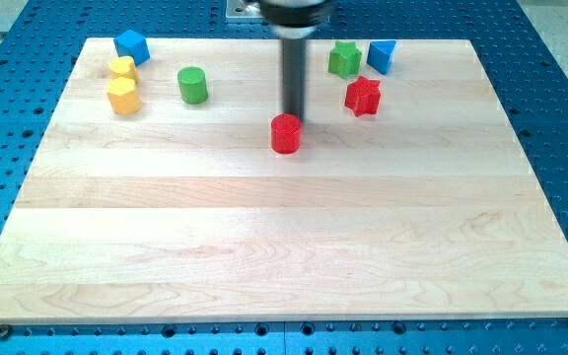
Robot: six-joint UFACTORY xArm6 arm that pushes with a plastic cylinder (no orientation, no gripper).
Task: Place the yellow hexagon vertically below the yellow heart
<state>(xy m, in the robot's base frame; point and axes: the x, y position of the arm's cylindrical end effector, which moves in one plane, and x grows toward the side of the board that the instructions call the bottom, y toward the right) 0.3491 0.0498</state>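
The yellow hexagon sits near the board's top left, directly below the yellow heart and touching or nearly touching it. My rod stands upright at the top centre, far to their right. My tip is just behind the red cylinder, at its top edge.
A blue block lies above the heart. A green cylinder is right of the yellow blocks. A green star-like block, a blue triangular block and a red star are at the top right. The wooden board lies on a blue perforated table.
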